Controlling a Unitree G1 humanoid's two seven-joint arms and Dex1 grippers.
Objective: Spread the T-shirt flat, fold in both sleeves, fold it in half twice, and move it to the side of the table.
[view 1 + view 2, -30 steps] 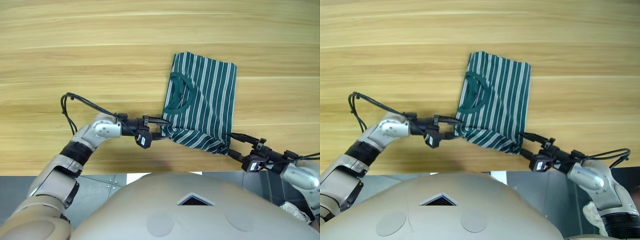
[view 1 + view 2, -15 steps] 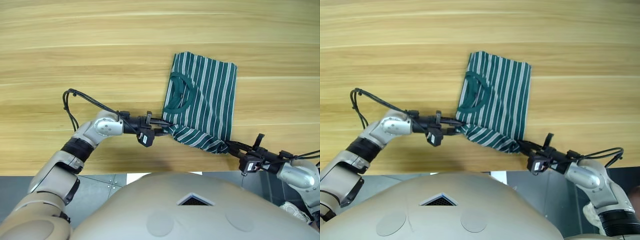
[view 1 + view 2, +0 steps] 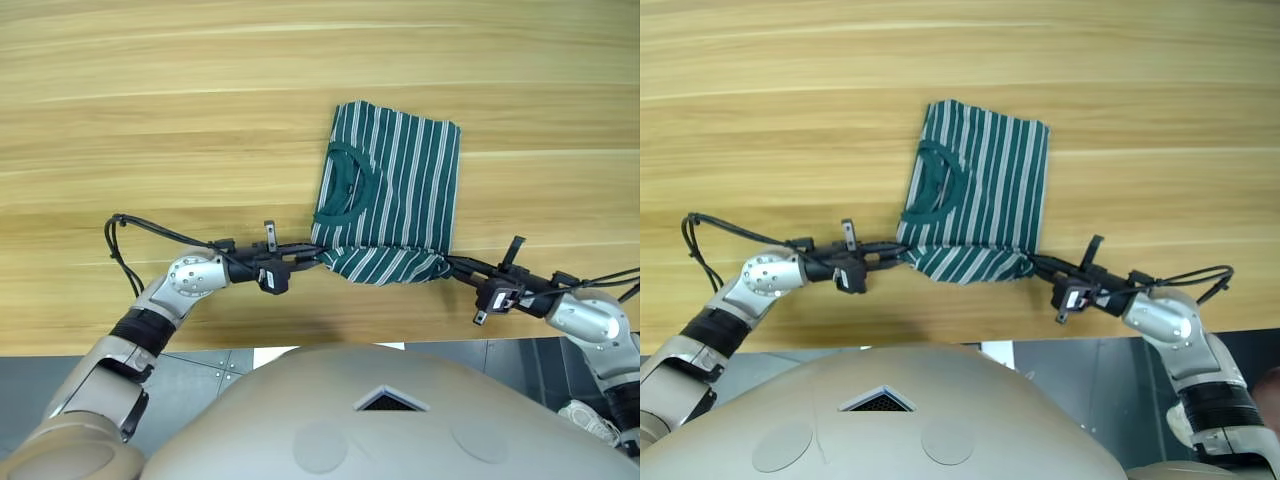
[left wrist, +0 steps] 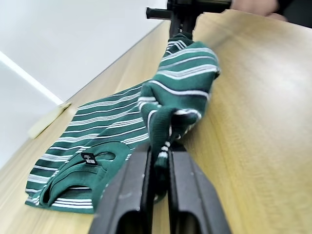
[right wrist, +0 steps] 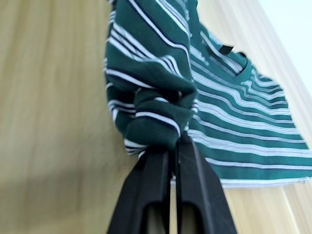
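A dark green T-shirt with white stripes (image 3: pixel 392 180) lies on the wooden table (image 3: pixel 150 120), folded into a narrow panel with its neckline on the left side. Its near edge is bunched and raised off the wood. My left gripper (image 3: pixel 318 249) is shut on the near left corner of that edge, and my right gripper (image 3: pixel 447 263) is shut on the near right corner. In the left wrist view the fingers (image 4: pixel 134 190) pinch a roll of striped cloth (image 4: pixel 178 92). The right wrist view has its fingers (image 5: pixel 187 161) clamped under a knot of the T-shirt (image 5: pixel 151 102).
The table's front edge (image 3: pixel 300 345) runs just below both grippers, with grey floor (image 3: pixel 200 358) beyond it. Bare wood stretches to the left, right and far side of the T-shirt.
Both grippers have carried the near edge of the T-shirt to the left and farther onto the table, levelling it. The whole shirt has slid slightly left and away.
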